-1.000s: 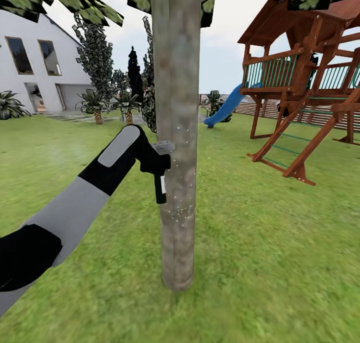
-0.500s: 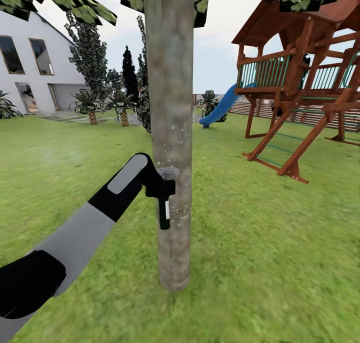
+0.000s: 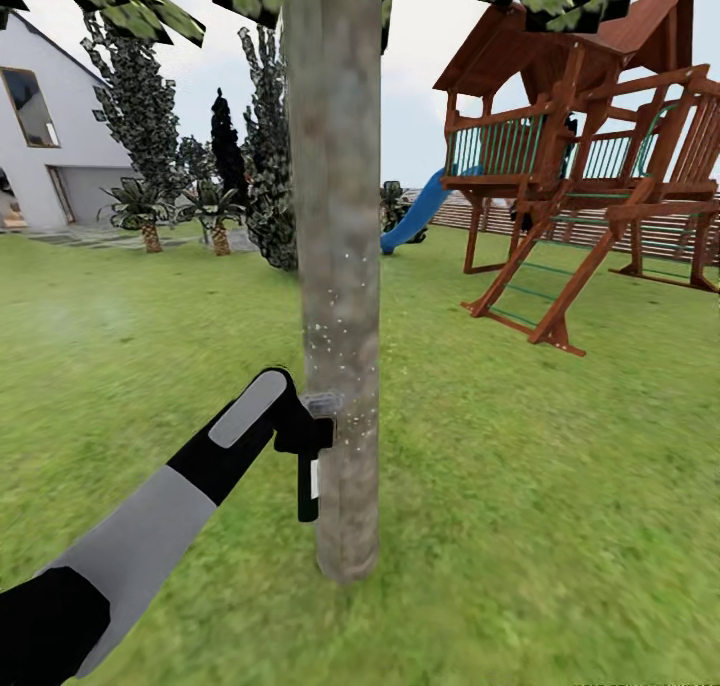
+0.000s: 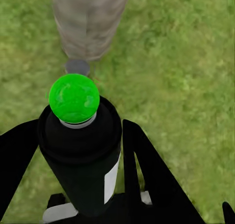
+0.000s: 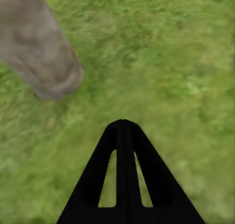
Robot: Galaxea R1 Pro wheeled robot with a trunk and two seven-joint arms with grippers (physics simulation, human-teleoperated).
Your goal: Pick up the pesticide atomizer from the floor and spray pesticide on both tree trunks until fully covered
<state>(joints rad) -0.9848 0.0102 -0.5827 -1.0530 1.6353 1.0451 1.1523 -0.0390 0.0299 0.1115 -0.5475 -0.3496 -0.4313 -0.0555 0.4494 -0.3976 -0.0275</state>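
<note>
A thick grey-brown tree trunk [image 3: 335,216] rises just in front of me on the garden lawn [image 3: 560,486], with its leafy crown at the top edge. My left gripper [image 3: 303,434] is shut on the pesticide atomizer [image 3: 308,488]. Its pale grey head touches or nearly touches the bark low on the trunk, and its dark stem hangs down. Fine white pesticide specks [image 3: 345,366] dot the bark above the head. In the left wrist view the atomizer [image 4: 74,99] shows a green round end between the black fingers [image 4: 147,170], with the trunk [image 4: 88,23] beyond. My right gripper [image 5: 123,126] is shut and holds nothing, over grass near the trunk's foot [image 5: 44,62].
A wooden play tower [image 3: 590,166] with a blue slide [image 3: 410,216] stands at the right, in front of a slatted fence [image 3: 660,236]. A white house [image 3: 40,136], short palms [image 3: 140,211] and dark conifers [image 3: 265,146] lie at the back left. Open grass surrounds the trunk.
My left arm has lowered the atomizer along the trunk, toward its foot. The camera has shifted, so the background slid left.
</note>
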